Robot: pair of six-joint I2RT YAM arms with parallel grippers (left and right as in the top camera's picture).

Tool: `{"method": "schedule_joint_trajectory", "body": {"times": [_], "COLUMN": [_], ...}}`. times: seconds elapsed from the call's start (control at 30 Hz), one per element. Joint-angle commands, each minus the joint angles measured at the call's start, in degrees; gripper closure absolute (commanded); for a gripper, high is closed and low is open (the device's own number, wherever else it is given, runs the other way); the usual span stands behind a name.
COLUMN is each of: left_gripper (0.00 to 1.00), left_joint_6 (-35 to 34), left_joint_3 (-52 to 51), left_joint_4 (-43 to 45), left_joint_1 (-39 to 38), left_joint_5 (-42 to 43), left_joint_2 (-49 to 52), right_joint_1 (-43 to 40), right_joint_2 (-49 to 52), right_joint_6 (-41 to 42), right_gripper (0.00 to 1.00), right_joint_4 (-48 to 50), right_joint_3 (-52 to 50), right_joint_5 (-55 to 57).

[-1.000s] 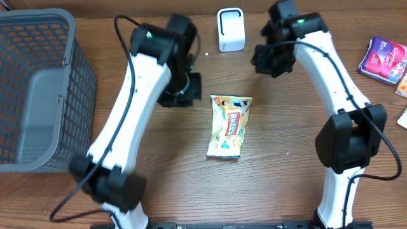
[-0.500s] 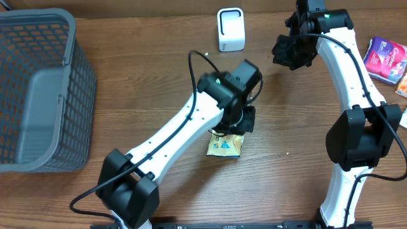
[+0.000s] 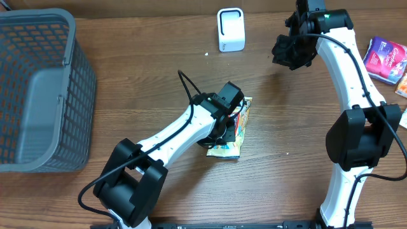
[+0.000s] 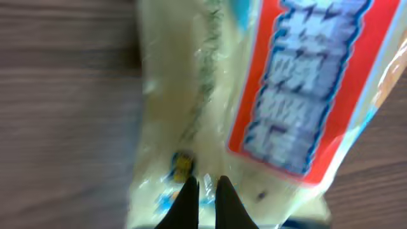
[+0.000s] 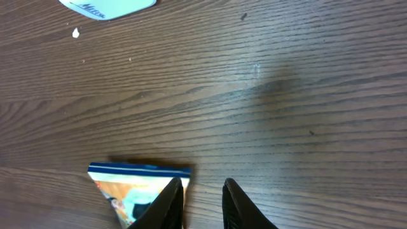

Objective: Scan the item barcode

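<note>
The item is a yellow snack packet [image 3: 242, 118] with a red-and-blue label, lying mid-table. My left arm covers most of it. My left gripper [image 3: 230, 124] is down on the packet with its jaws shut. In the left wrist view the packet [image 4: 254, 95] fills the middle and right of the frame, blurred, and the gripper's tips [image 4: 206, 186] rest together on its lower edge. The white barcode scanner [image 3: 230, 29] stands at the table's far edge. My right gripper [image 3: 291, 52] hovers to the right of the scanner. Its fingers [image 5: 202, 203] stand slightly open over bare wood, beside a blue-edged packet corner [image 5: 130, 186].
A large grey mesh basket [image 3: 38, 89] takes up the left side. More packets, a purple one [image 3: 383, 58] among them, lie at the right edge. The scanner's base [image 5: 108, 6] shows at the top of the right wrist view.
My left arm has swung from the back left across to the packet and settled onto it, staying shut. My right gripper moved level toward the back right, opened a little, then held still.
</note>
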Motion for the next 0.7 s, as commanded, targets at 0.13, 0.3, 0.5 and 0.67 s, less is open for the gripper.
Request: {"method": "schedule_joint_trajectory", "body": {"times": [0.13,0.3,0.5,0.67], "left_gripper": [0.96,0.96,0.96,0.96], "left_joint_6": [-3.3,-11.1,-10.8,-3.7], "left_joint_3": [-6.4,-6.4,-3.9,7.1], "left_joint_4": [8.8,2.1,-7.8,-15.1], "left_joint_1": [0.0,2.6,13.2,17.5], "left_joint_5": [7.2,-1.1,-4.5,-2.8], "left_joint_2": [-0.2,-0.2,-0.3,-0.7], "right_joint_1": [0.0,0.1,0.6,2.0], "right_joint_2": [-1.6,-0.2,0.3,0.3], "right_joint_6": [0.1,0.1,-0.1,-4.0], "right_gripper": [0.77,0.8,0.84,0.83], "right_joint_4": [0.2,-0.6,-0.1,-1.9], "right_joint_3": [1.6,1.5,0.5,0.5], "right_joint_5": [-1.4,-4.4,-4.5,-9.8]}}
